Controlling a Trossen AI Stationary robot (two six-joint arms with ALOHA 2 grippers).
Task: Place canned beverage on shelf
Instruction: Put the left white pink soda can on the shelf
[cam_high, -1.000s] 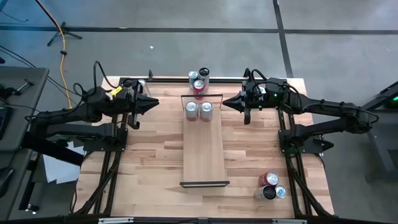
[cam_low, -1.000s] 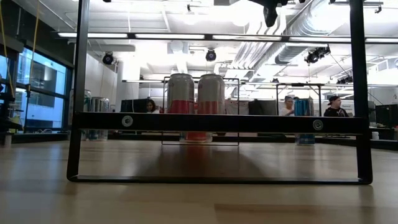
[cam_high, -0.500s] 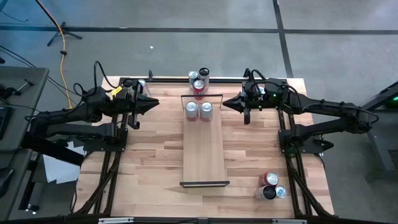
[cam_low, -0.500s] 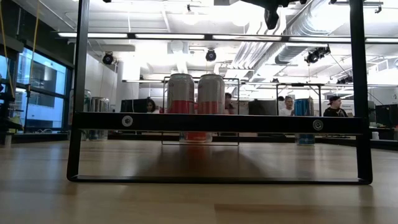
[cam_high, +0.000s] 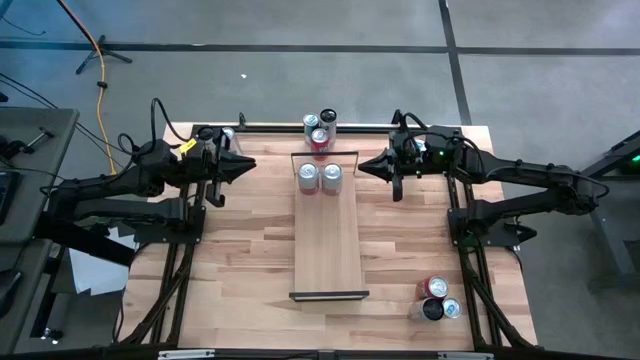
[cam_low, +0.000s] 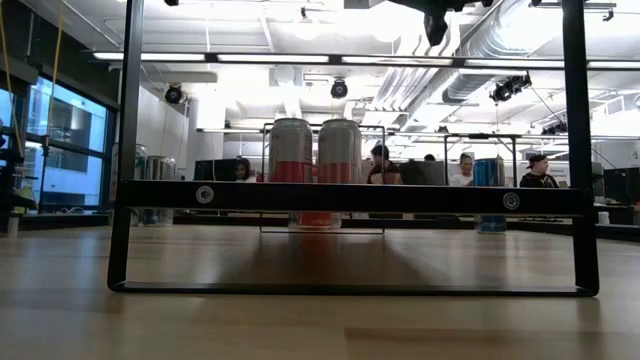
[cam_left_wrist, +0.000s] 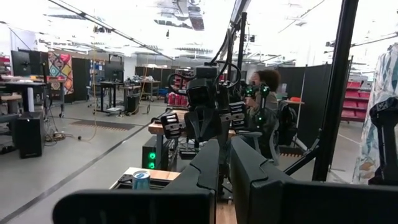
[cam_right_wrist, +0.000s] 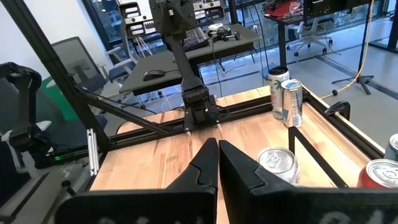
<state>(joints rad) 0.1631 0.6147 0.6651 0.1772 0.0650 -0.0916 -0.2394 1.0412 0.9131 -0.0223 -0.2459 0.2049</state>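
Nearest, at the desk's near right corner, we list a cluster of three cans (cam_high: 435, 298): one red-topped, one dark, one silver, standing touching one another on the pale butcher-block desk (cam_high: 240, 260).

Next, the long narrow pale wooden shelf (cam_high: 327, 245) with a thin black metal rail at each short end, lying down the middle of the desk. Its near stretch is bare. In the low view the near rail (cam_low: 350, 197) spans the picture.

At the shelf's far end we count two silver-topped beverage cans (cam_high: 319, 177) with red lower bands, upright, side by side and touching, just inside the far rail. In the low view they (cam_low: 314, 152) show above the near rail.

Level with those cans, we record the left tool (cam_high: 246, 164) hovering to the shelf's left, its fingers closed together and holding nothing, apart from the shelf. The right tool (cam_high: 364, 166) hovers to the shelf's right, fingers likewise closed on nothing; its wrist view shows them (cam_right_wrist: 214, 163) pressed together.

Farthest, past the far rail, another cluster of three cans (cam_high: 320, 126) stands at the desk's far edge.

Beyond the desk, people (cam_low: 462, 170) sit in the room.
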